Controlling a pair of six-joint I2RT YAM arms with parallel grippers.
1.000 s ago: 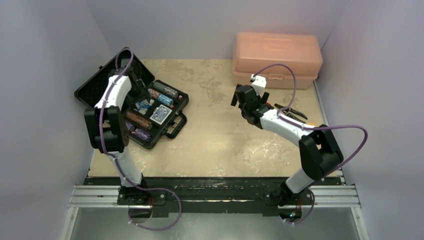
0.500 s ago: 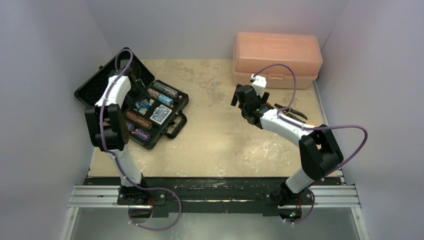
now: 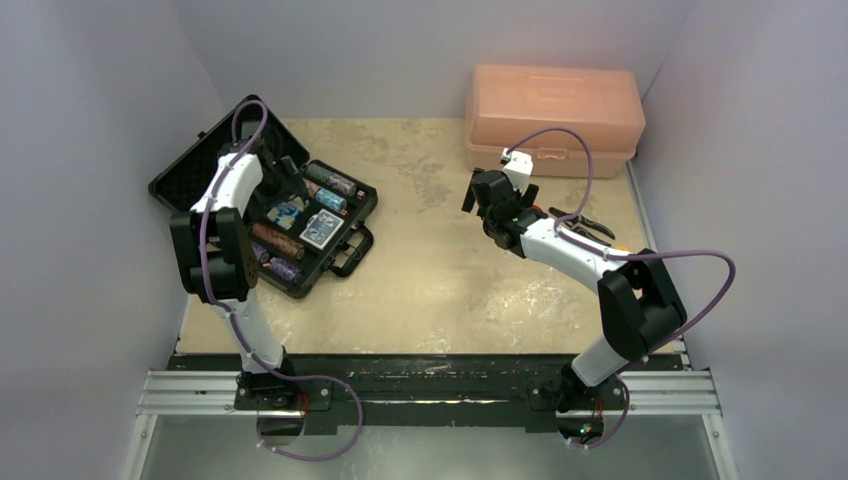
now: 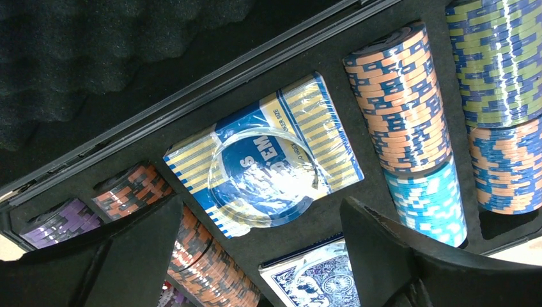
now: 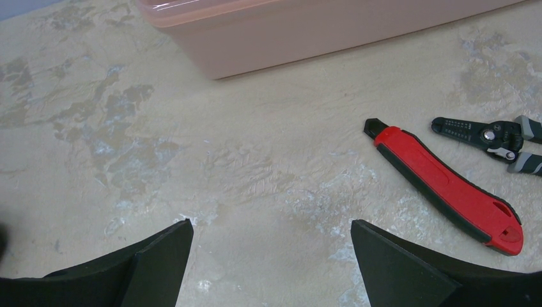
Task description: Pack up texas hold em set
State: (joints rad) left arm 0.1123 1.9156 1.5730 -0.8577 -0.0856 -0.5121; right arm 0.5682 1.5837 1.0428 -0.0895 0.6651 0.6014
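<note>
Black foam lines the open case [image 3: 178, 183] at the left of the surface [image 3: 440, 280], where the whole set sits. The left fingers [image 4: 137, 246] hang spread and empty right above the striped card deck [image 4: 268, 160], which lies in its slot between the lid hinge and a blue-backed deck [image 4: 313, 281], with chip rows [image 4: 399, 102] just beside it.

The contents look seated, but the step is likely still handling the striped deck. Any press should come straight down on the deck's middle, clear of the chip rows. The lid is best pushed from its far edge.

To the right, the right fingers [image 5: 409, 268] are likewise spread, holding nothing, near a pink box [image 3: 553, 115] and a red knife [image 5: 447, 182].
</note>
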